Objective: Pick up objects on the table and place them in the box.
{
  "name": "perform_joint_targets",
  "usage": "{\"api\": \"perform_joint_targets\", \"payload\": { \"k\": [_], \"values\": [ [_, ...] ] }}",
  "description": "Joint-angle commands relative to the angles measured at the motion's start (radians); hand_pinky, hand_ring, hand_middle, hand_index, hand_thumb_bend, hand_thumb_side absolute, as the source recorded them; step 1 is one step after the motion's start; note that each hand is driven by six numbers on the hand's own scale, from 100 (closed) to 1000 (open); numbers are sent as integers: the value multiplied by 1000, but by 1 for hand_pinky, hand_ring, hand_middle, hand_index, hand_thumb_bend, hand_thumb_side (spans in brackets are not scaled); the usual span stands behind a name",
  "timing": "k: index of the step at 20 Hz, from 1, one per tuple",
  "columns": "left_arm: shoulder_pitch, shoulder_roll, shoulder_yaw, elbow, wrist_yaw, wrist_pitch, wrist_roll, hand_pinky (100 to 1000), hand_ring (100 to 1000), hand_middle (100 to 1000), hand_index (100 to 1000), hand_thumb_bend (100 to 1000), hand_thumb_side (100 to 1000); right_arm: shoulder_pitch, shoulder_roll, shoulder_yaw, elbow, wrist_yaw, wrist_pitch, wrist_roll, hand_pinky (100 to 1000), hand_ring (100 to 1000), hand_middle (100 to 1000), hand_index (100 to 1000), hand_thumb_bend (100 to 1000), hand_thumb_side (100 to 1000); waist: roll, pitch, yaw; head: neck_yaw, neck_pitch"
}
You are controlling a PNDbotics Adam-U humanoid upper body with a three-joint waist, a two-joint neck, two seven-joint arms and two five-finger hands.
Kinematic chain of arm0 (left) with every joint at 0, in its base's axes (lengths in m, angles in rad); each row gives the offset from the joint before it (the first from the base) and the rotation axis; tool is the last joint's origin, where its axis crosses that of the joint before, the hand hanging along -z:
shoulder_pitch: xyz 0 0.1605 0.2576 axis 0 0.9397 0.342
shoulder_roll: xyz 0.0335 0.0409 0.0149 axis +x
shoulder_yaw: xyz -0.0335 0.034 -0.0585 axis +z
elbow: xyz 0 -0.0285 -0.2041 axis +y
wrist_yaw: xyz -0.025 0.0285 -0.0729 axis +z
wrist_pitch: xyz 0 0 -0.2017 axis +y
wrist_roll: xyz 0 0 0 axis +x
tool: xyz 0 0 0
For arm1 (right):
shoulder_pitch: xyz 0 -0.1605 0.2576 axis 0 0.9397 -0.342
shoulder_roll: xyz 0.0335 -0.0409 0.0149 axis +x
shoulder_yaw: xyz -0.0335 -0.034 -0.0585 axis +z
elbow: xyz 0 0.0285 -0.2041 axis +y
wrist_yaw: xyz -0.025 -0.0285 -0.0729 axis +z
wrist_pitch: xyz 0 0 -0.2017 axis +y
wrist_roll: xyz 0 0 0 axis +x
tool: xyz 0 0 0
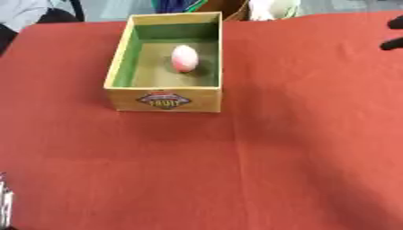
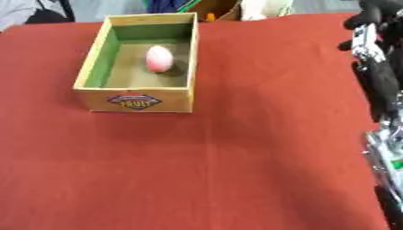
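Observation:
A wooden box with a green inner lining and a fruit label on its front stands on the red table at the back left. Inside it, towards the far end, lies a pink-and-white egg-shaped object. My right hand is at the table's far right edge, well to the right of the box; its black fingers are relaxed and hold nothing. Its forearm runs down the right edge of the right eye view. Only a thin grey sliver of my left hand shows at the lower left edge.
The red tablecloth spreads wide in front of and to the right of the box. Beyond the far edge stand a brown box and other clutter. A seated person shows at the far left corner.

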Motion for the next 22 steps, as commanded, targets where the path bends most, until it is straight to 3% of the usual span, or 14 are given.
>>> {"api": "perform_joint_targets", "payload": {
  "k": [1, 22],
  "values": [
    [-9, 4, 3, -19, 0, 1, -2, 597, 526, 472, 633, 100, 681, -8, -11, -10, -20, -8, -2, 4, 513, 675, 562, 738, 100, 569, -4, -18, 1, -1, -12],
    [-11, 4, 1, -19, 0, 1, -3, 595, 527, 473, 633, 100, 681, -5, 0, -10, -20, -21, 12, -19, 514, 676, 566, 742, 100, 546, -4, -20, 3, 5, -19]
  ]
}}
